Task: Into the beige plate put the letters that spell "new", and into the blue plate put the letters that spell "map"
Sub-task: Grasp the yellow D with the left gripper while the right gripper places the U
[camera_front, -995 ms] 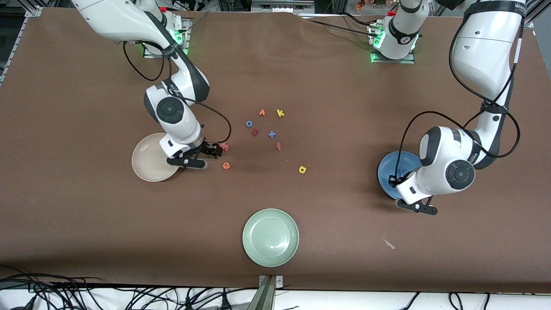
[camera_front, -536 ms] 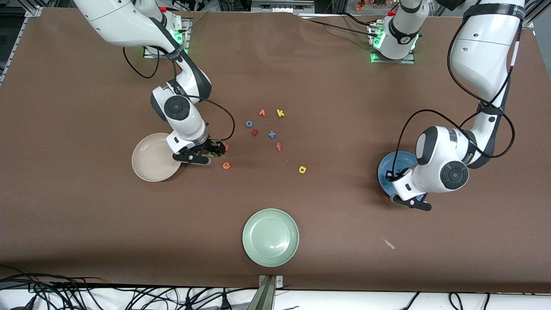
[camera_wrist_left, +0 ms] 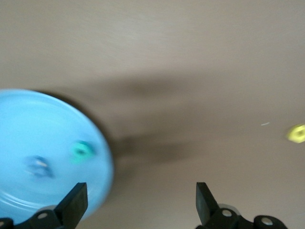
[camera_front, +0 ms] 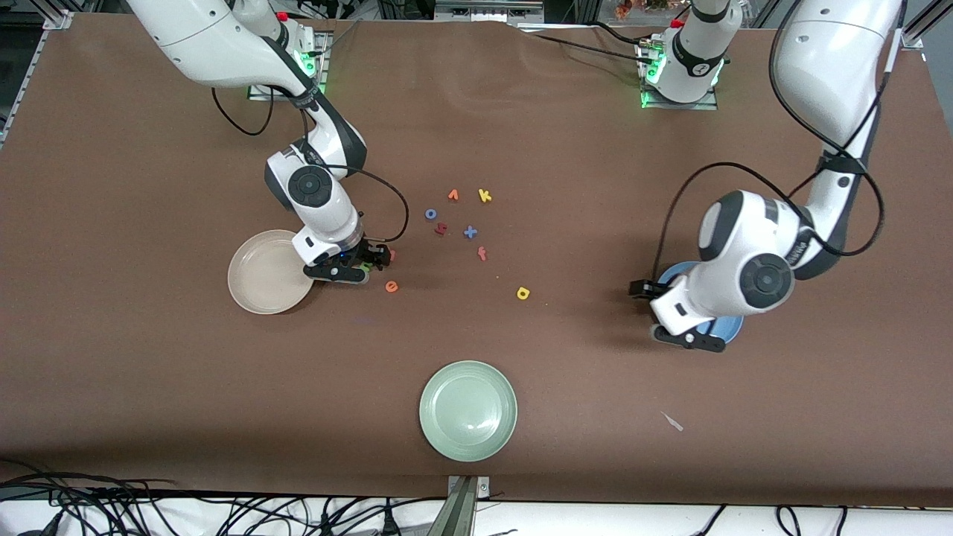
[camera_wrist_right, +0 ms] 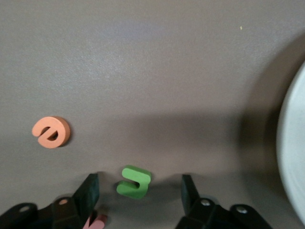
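My right gripper (camera_wrist_right: 138,193) (camera_front: 370,259) is low over the table beside the beige plate (camera_front: 260,277) (camera_wrist_right: 294,157). It stands open, with the green n (camera_wrist_right: 135,182) lying between its fingers, touching neither. The pink w (camera_wrist_right: 96,222) (camera_front: 391,254) lies by one finger. The orange e (camera_wrist_right: 51,132) (camera_front: 391,286) sits a little nearer the front camera. My left gripper (camera_wrist_left: 140,205) (camera_front: 642,289) is open and empty over the blue plate's (camera_wrist_left: 28,129) (camera_front: 732,326) rim. In that plate lie the teal p (camera_wrist_left: 82,151) and the blue m (camera_wrist_left: 38,166). The yellow a (camera_wrist_left: 297,133) (camera_front: 523,293) lies on the table.
A pale green plate (camera_front: 468,410) sits near the front edge. In the middle lie an orange v (camera_front: 453,195), yellow k (camera_front: 485,196), blue o (camera_front: 430,214), dark red letter (camera_front: 441,228), blue x (camera_front: 470,232) and red f (camera_front: 482,254).
My left gripper opened and swung from over the blue plate toward the table's middle. My right gripper shifted from the beige plate's edge to straddle the green n, fingers drawing in slightly.
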`<action>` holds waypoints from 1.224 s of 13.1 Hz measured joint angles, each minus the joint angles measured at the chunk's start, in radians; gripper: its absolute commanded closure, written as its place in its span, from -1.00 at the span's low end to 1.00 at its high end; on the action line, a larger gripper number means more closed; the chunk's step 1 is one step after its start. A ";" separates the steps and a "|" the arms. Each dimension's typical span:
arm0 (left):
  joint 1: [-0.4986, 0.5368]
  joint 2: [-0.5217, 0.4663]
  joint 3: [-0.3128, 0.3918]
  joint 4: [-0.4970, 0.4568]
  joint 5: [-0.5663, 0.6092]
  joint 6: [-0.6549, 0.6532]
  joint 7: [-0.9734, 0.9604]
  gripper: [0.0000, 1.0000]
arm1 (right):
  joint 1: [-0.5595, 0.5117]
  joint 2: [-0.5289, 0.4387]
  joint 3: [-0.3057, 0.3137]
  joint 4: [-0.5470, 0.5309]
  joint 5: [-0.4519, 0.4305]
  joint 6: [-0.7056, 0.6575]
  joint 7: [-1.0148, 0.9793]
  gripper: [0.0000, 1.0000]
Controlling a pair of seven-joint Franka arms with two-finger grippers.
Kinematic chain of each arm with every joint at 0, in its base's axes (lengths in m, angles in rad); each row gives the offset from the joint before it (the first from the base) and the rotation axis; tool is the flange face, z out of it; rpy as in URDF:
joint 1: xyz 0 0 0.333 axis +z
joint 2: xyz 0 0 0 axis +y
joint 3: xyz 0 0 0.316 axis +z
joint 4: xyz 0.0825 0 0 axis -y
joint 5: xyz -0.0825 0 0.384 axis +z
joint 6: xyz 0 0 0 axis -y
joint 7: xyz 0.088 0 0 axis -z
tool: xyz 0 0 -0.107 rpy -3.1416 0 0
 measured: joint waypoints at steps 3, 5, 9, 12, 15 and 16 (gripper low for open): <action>-0.117 0.032 -0.016 0.021 0.000 0.021 -0.258 -1.00 | 0.000 0.005 0.000 0.000 -0.016 0.004 0.000 -0.08; -0.191 0.077 -0.016 0.051 0.000 0.097 -0.401 -1.00 | 0.000 0.001 0.002 0.000 -0.019 0.009 0.000 0.21; -0.252 0.172 -0.012 0.066 0.000 0.291 -0.586 -1.00 | -0.001 -0.005 0.002 0.001 -0.022 0.008 0.000 0.54; -0.288 0.221 0.005 0.072 0.000 0.357 -0.706 -1.00 | -0.005 -0.017 -0.002 0.007 -0.030 -0.014 -0.013 0.54; -0.324 0.245 0.017 0.075 0.000 0.359 -0.778 -0.52 | -0.049 -0.086 -0.007 0.028 -0.030 -0.143 -0.146 0.53; -0.335 0.250 0.024 0.075 0.000 0.359 -0.791 -0.25 | -0.078 -0.118 -0.008 0.030 -0.030 -0.186 -0.223 0.53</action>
